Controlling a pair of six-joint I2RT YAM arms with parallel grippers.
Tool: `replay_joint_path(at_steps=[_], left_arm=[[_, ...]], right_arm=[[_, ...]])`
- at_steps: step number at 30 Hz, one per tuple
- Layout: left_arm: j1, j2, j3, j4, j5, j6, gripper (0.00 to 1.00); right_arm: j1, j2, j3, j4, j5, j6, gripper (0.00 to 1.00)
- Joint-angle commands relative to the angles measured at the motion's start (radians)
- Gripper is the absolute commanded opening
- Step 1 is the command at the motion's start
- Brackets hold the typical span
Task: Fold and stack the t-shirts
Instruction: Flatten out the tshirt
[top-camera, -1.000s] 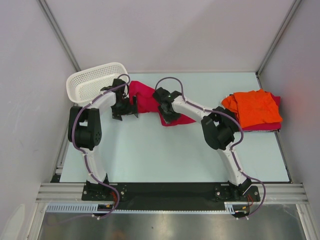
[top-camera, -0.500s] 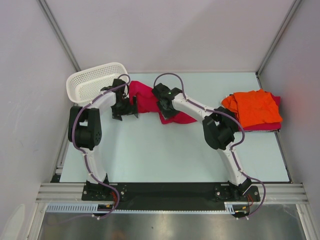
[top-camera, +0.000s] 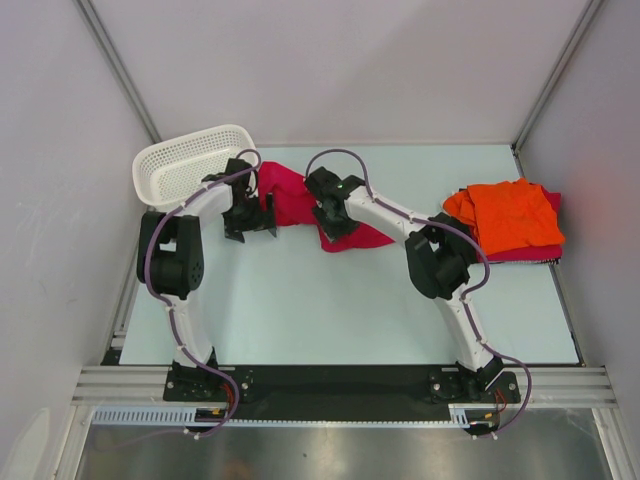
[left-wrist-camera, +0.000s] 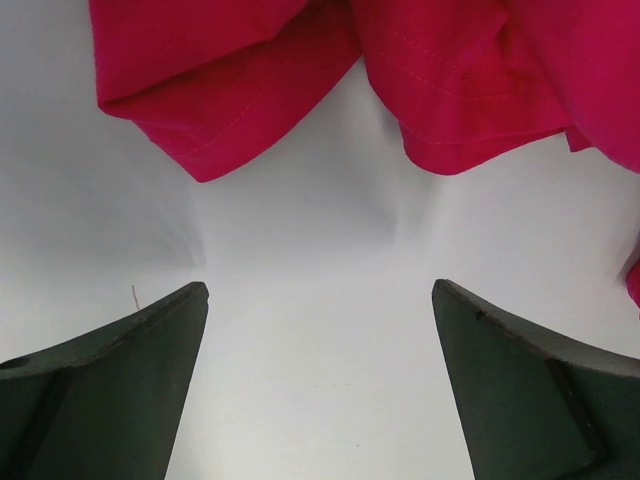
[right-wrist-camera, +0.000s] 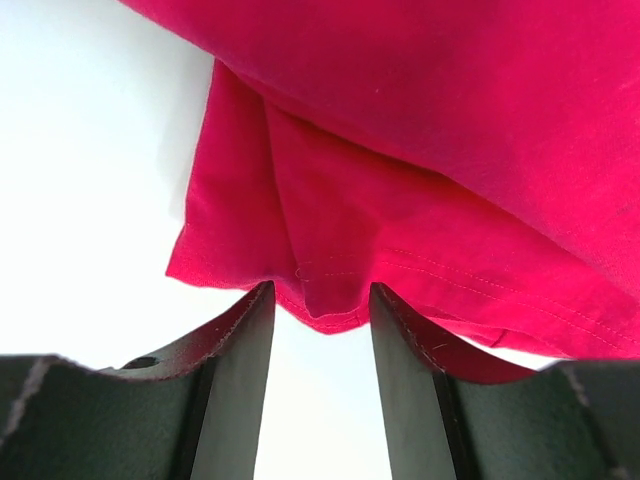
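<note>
Shirt in work: crimson t-shirt (top-camera: 293, 200), crumpled on the table (top-camera: 330, 310) between the two arms, just beside the white mesh basket (top-camera: 185, 160).
Left gripper (left-wrist-camera: 320, 290): fingers wide apart over bare table, just short of the shirt's hem, touching no cloth.
Right gripper (right-wrist-camera: 320, 292): fingers half apart, a fold of the hem at their tips; whether they pinch it, I cannot tell.
Stack: orange t-shirt (top-camera: 512, 215) folded on a second crimson shirt (top-camera: 535, 256), at the table's right side, well apart from both grippers.
</note>
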Motion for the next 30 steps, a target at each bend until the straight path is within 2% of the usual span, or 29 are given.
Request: replay_joint_path(at_steps=[1, 9, 20, 22, 23, 24, 26, 30], left_arm=[[-0.007, 0.003, 0.015, 0.001, -0.006, 0.023, 1.0], [-0.009, -0.003, 0.015, -0.007, -0.018, 0.031, 1.0], [-0.009, 0.005, 0.015, -0.006, -0.017, 0.032, 1.0], [-0.01, 0.008, 0.017, -0.007, -0.018, 0.034, 1.0], [-0.01, 0.006, 0.019, -0.006, -0.017, 0.034, 1.0], [-0.01, 0.008, 0.019, -0.007, -0.017, 0.034, 1.0], [-0.01, 0.008, 0.017, -0.007, -0.018, 0.037, 1.0], [-0.01, 0.005, 0.015, -0.009, -0.029, 0.034, 1.0]], right_arm=[[-0.006, -0.041, -0.009, 0.016, -0.01, -0.02, 0.49], [-0.012, 0.011, 0.058, 0.009, 0.003, -0.006, 0.49], [-0.046, 0.005, 0.038, 0.013, 0.021, 0.028, 0.46], [-0.05, 0.016, 0.038, 0.016, 0.023, 0.029, 0.42], [-0.052, 0.021, 0.04, 0.017, 0.024, 0.031, 0.37], [-0.054, 0.024, 0.04, 0.018, 0.021, 0.033, 0.14], [-0.057, 0.036, 0.046, 0.017, 0.018, 0.037, 0.02], [-0.057, 0.038, 0.051, 0.013, 0.02, 0.04, 0.0]])
